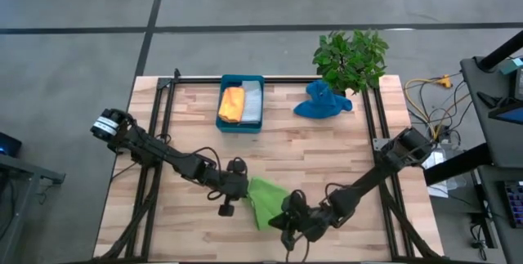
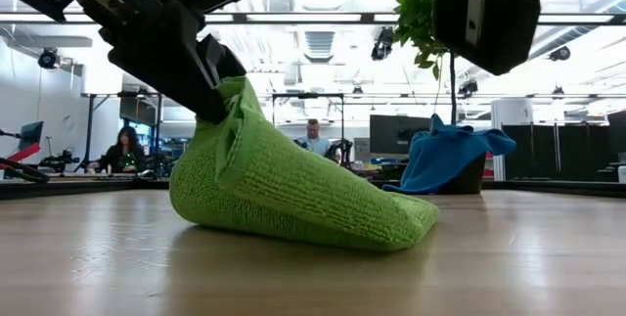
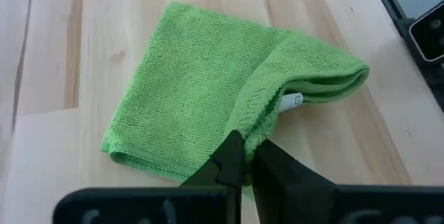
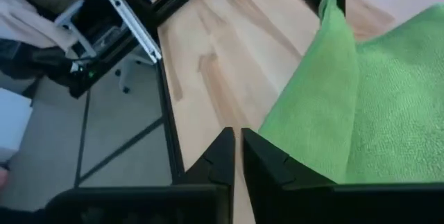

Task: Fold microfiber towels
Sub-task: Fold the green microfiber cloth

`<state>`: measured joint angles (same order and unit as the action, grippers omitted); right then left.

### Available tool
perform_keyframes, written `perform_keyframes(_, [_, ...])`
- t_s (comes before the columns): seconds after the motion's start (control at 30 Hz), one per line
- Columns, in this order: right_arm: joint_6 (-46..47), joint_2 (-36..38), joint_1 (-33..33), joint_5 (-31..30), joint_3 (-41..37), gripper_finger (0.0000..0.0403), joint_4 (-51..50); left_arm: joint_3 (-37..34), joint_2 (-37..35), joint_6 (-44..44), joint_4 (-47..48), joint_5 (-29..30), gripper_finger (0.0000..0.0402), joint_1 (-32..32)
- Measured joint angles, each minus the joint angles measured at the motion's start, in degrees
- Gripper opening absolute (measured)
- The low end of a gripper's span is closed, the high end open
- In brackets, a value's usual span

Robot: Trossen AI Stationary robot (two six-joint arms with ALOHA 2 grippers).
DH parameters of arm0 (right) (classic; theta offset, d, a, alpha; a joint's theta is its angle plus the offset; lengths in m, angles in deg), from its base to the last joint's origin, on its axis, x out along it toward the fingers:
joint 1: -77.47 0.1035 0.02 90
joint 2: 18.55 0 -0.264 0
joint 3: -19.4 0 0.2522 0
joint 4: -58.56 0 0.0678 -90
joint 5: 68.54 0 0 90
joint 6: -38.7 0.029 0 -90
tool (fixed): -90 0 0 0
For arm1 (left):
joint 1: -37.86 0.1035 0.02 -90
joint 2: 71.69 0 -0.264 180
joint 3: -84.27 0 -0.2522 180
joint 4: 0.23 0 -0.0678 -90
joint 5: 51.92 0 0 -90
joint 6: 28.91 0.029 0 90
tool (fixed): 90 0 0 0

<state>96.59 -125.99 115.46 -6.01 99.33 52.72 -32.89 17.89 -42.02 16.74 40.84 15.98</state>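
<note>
Green towel (image 1: 263, 201) pinched in left claw (image 3: 248, 156), corner raised.

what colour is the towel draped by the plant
Blue: the blue towel sits beside the potted plant. The high view shows it best.

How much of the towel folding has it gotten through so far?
Orange towel and grey towel already lie folded in the tray. The left tool pinches the green towel, half folded, with the right tool beside it. The blue towel sits crumpled, untouched.
</note>
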Motion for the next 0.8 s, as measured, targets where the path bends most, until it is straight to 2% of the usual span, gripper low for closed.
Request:
perform_keyframes(0.17, [-1.29,-0.06,1.11,-0.54,0.00,0.0069,-0.71,0.00,0.02,-3.09,0.02,-0.78,0.0000,0.87])
perform_keyframes(0.43, [-7.60,-1.41,1.29,-2.95,1.45,0.0184,-2.22,0.00,0.04,-3.09,0.02,-1.14,0.0000,0.99])
perform_keyframes(0.53, [-12.65,-5.33,1.39,-2.85,7.72,0.0211,-7.49,0.00,0.04,-3.09,0.13,-1.18,0.0000,1.22])
perform_keyframes(0.67, [-13.76,-13.14,1.40,-4.39,21.64,0.0218,-26.37,0.00,0.07,-3.09,0.30,-1.31,0.0000,1.44])
perform_keyframes(0.8, [-11.32,-21.34,1.38,-9.28,35.78,0.0219,-43.05,0.00,0.07,-3.12,0.27,-1.62,0.0000,1.69])
